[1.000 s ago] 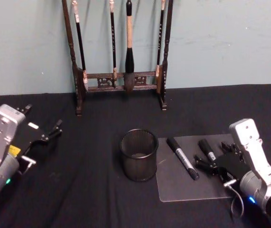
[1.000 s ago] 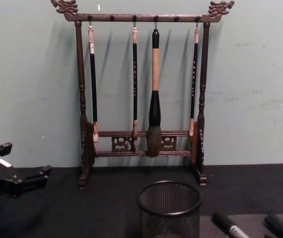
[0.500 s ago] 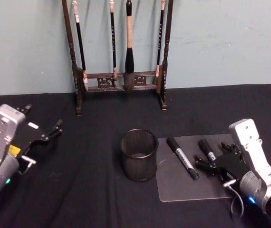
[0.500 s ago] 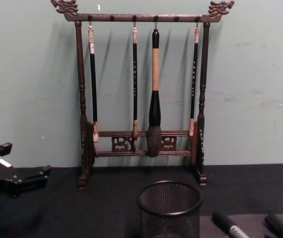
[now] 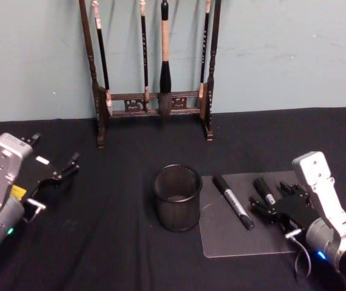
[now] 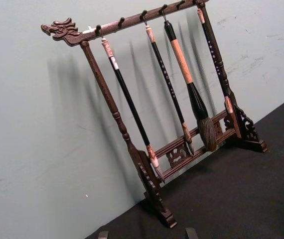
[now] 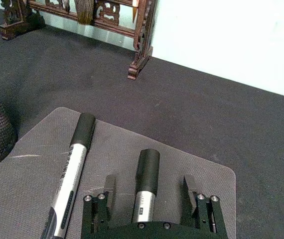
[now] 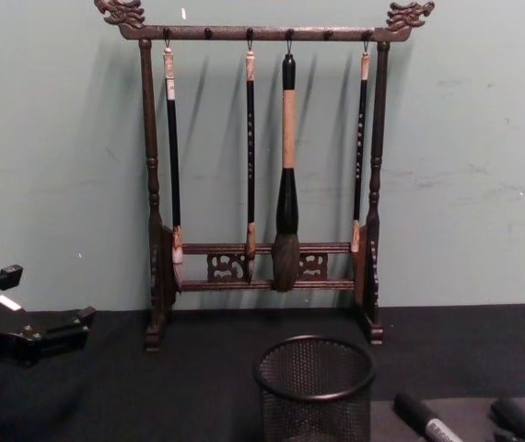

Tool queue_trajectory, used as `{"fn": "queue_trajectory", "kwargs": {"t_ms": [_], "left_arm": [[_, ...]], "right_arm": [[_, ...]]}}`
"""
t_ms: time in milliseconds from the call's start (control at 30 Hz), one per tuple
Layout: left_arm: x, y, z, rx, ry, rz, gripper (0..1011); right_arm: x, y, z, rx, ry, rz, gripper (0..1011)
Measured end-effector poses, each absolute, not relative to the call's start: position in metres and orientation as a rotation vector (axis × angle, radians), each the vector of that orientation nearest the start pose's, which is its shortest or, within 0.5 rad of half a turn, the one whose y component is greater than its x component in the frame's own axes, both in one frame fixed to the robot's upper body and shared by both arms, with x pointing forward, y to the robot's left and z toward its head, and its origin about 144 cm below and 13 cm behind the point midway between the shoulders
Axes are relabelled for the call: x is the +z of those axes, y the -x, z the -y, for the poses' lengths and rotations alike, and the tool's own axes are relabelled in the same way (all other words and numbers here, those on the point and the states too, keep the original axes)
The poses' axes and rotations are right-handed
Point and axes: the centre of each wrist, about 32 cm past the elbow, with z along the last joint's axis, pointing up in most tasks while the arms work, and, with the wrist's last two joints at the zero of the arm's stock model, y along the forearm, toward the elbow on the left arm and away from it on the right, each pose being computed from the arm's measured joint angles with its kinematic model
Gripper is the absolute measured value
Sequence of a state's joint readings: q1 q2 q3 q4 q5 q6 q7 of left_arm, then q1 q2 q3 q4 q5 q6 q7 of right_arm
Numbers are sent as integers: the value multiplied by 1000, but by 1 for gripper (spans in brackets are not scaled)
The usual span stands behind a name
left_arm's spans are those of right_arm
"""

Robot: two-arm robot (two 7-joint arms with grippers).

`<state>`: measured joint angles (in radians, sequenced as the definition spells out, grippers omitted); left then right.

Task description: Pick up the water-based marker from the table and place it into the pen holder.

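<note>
Black table [image 5: 118, 242], head view: right gripper [image 5: 271, 200] stayed over grey mat [image 5: 234, 239], jaws wide; left gripper [image 5: 56, 148] open by left edge. Right wrist view: water-based marker [image 7: 146, 179] lay between fingers [image 7: 109, 185], ungripped, so closing looked next. Chest view: pen holder [image 8: 316, 387] stood beside mat.

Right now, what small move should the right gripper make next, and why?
Probably close the right gripper on the shorter marker: its open fingers stand on either side of the barrel, which lies on the grey mat. The pen holder stands to the mat's left; the left gripper is parked, open, at the far left.
</note>
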<state>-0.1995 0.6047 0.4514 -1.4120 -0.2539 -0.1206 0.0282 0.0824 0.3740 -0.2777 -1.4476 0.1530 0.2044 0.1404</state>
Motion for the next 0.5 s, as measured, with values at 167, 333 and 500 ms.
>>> {"fn": "queue_trajectory", "kwargs": {"t_ms": [167, 333, 500], "left_arm": [[1140, -489, -310, 1248, -304, 285, 1001], [1140, -489, -310, 1248, -304, 285, 1001], [1140, -489, -310, 1248, -304, 285, 1001]], "right_arm": [[1119, -470, 269, -1209, 433, -63, 717], [1119, -470, 269, -1209, 433, -63, 577], [1119, -470, 269, -1209, 433, -63, 433]]}}
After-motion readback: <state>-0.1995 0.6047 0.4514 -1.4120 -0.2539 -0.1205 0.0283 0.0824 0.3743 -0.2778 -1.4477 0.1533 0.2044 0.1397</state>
